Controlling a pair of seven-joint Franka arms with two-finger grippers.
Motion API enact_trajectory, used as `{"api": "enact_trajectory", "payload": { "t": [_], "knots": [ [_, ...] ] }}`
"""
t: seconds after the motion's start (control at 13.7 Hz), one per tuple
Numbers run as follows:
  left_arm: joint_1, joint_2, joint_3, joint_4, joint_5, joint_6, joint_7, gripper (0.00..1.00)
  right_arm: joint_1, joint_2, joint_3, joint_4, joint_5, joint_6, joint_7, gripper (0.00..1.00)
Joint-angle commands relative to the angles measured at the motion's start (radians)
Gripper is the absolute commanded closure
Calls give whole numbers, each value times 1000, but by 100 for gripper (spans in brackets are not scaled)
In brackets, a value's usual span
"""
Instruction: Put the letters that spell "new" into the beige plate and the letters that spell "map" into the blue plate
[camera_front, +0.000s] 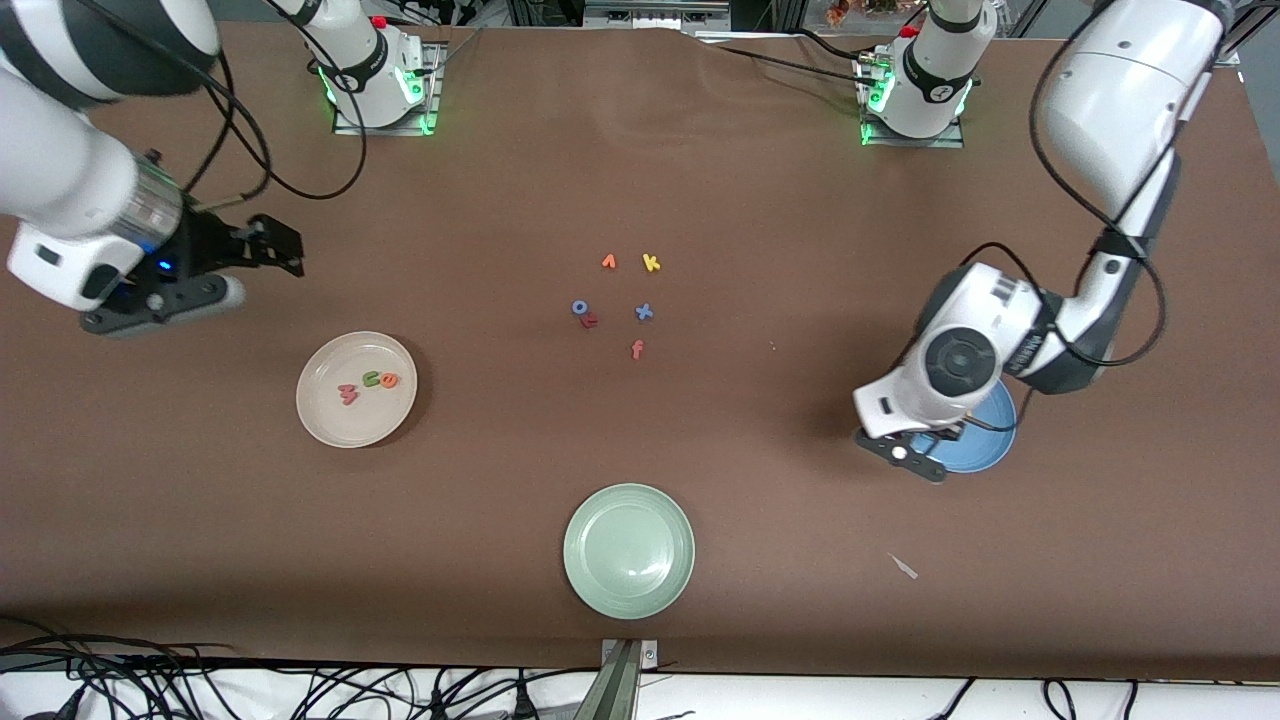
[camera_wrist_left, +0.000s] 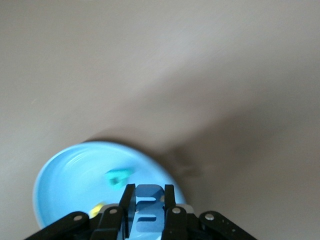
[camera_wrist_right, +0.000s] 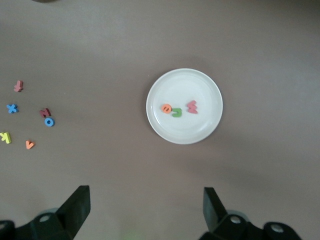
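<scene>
Left gripper pinching blue "m" over blue plate; right gripper spread.

You're looking at two white arms with dark grey joint bands, each base ringed in green light with a red button on top. Black cables loop along both, upper left and upper right. The grippers are black, with silver screw heads showing on the finger mounts.

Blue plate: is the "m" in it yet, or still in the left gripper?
Not in yet: the left gripper is shut on the blue "m" over the blue plate.
</scene>
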Motion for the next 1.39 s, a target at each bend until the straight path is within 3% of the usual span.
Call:
{"api": "enact_trajectory", "payload": {
  "t": [0.0, 0.07, 0.15, 0.22, 0.37, 0.8, 1.1, 1.32],
  "knots": [
    [63, -12, -14, -45, -66, -20, 85, 98, -79, -57, 69, -57, -10, -13, 10, 0],
    [68, -21, -14, -61, -90, -44, 83, 95, -77, -57, 69, -56, -10, -25, 13, 0],
    [68, -27, -14, -61, -98, -85, 82, 70, -77, -49, 69, -48, -9, -43, 15, 0],
    [69, -27, -13, -59, -98, -105, 80, 1, -79, -49, 64, -50, -7, -50, 23, 0],
    [87, -32, -14, -44, -98, -121, 87, 0, -79, -48, 64, -50, -13, -62, 20, 0],
    [88, -190, -16, 66, -175, -138, 88, 0, -79, -48, 40, -42, -42, -85, 21, 0],
    [97, -230, -1, 275, -281, -374, 96, 0, -79, -48, 40, -28, -39, -85, 21, 0],
    [74, -352, 65, 293, -404, -411, 91, 0, -83, -48, 38, -4, -36, -84, 24, 0]
  ]
}}
